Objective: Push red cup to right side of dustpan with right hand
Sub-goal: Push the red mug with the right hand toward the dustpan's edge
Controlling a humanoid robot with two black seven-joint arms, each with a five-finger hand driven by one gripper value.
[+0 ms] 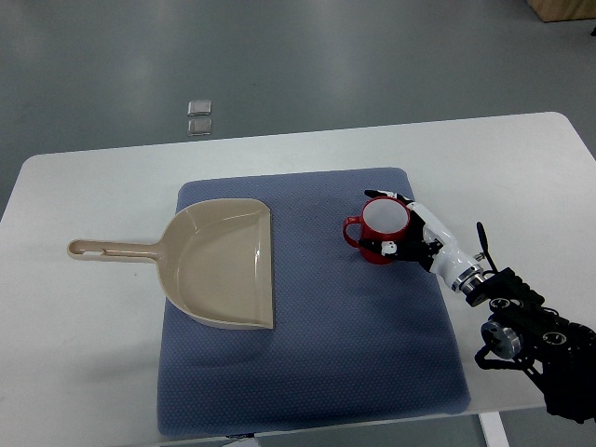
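A red cup (380, 229) with a white inside stands upright on the blue mat (307, 372), its handle pointing left. My right hand (406, 229) comes in from the lower right and sits against the cup's right side, fingers curled around its rim and wall. The beige dustpan (223, 264) lies to the left on the mat, its handle reaching left onto the white table, its open mouth facing right. A gap of mat separates cup and dustpan. My left hand is out of view.
The white table (84, 354) carries the mat; its far edge runs along the top, with grey floor beyond. Two small clear squares (199, 116) lie on the floor behind the table. The black right forearm (535, 340) fills the lower right corner.
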